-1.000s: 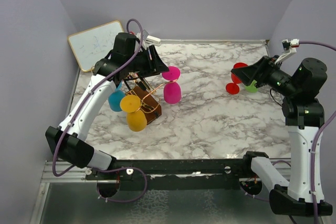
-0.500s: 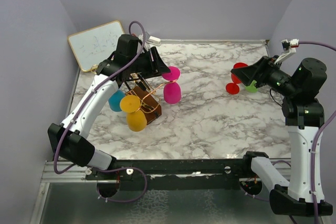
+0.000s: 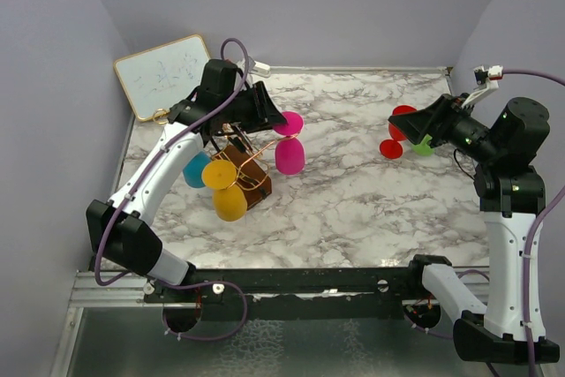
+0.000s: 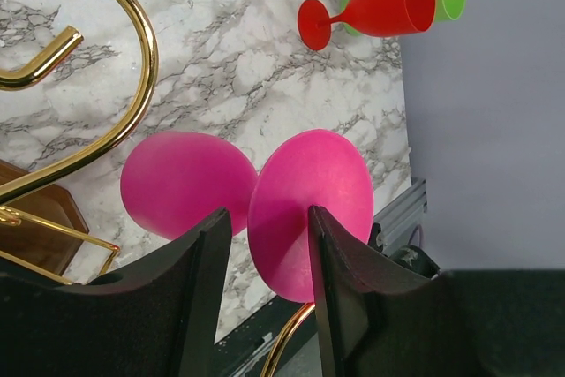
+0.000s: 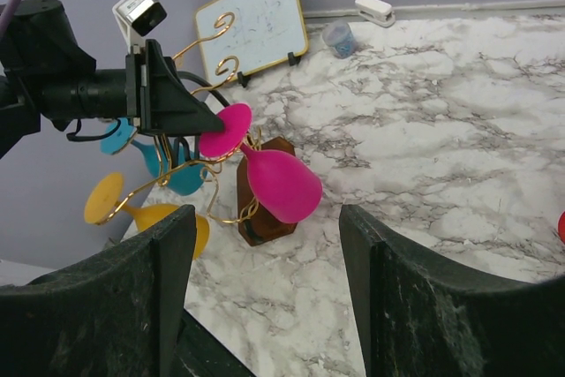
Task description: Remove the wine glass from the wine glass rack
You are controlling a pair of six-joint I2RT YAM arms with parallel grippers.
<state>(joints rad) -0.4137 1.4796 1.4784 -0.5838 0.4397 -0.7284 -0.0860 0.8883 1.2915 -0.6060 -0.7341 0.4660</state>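
The wine glass rack (image 3: 250, 174), gold wire on a dark wooden base (image 5: 265, 218), stands at the table's left. A pink wine glass (image 3: 290, 156) hangs upside down from its right arm, bowl (image 5: 282, 184) tilted down and foot (image 4: 327, 183) up. My left gripper (image 3: 281, 119) is at that foot. In the left wrist view its jaws (image 4: 267, 214) are open astride the disc, whose face lies against the right finger, with a small gap at the left finger. My right gripper (image 3: 397, 125) hovers open at the far right, nothing between its fingers (image 5: 267, 218).
A yellow glass (image 3: 228, 192) and a teal glass (image 3: 194, 168) also hang on the rack. A red glass (image 3: 393, 134) and a green one (image 3: 424, 147) stand under the right gripper. A whiteboard (image 3: 163, 72) leans at the back left; a stapler (image 5: 375, 9) and small jar (image 5: 340, 39) sit by the back wall.
The left arm has shifted slightly right, bringing its gripper onto the pink glass's foot, and its jaws have narrowed a little. The right arm has not moved.
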